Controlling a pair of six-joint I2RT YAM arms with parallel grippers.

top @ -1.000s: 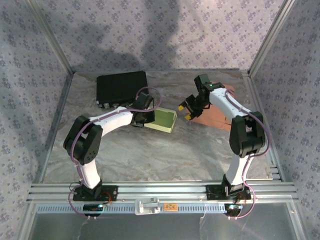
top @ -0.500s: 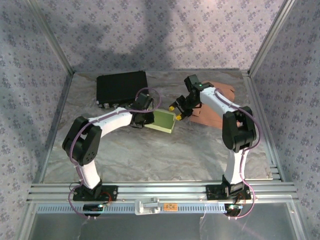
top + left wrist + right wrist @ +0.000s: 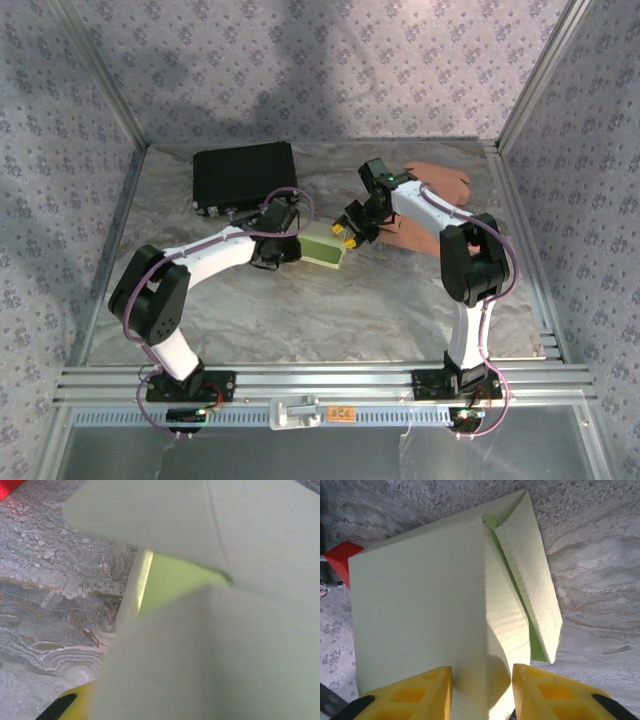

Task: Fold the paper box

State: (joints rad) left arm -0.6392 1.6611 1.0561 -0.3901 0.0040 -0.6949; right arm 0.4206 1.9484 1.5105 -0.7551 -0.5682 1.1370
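Top view: on the table (image 3: 300,320), the seemingly half-folded paper box (image 3: 325,243) sits between left gripper (image 3: 297,247) and right gripper (image 3: 345,236). Left wrist: flaps gape unclosed; its grip cannot be told. Right wrist: parted fingers (image 3: 415,690) straddle a creased wall, hold unclear.

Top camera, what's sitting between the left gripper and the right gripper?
The pale green paper box lies between the left gripper and the right gripper, seen in the top view.
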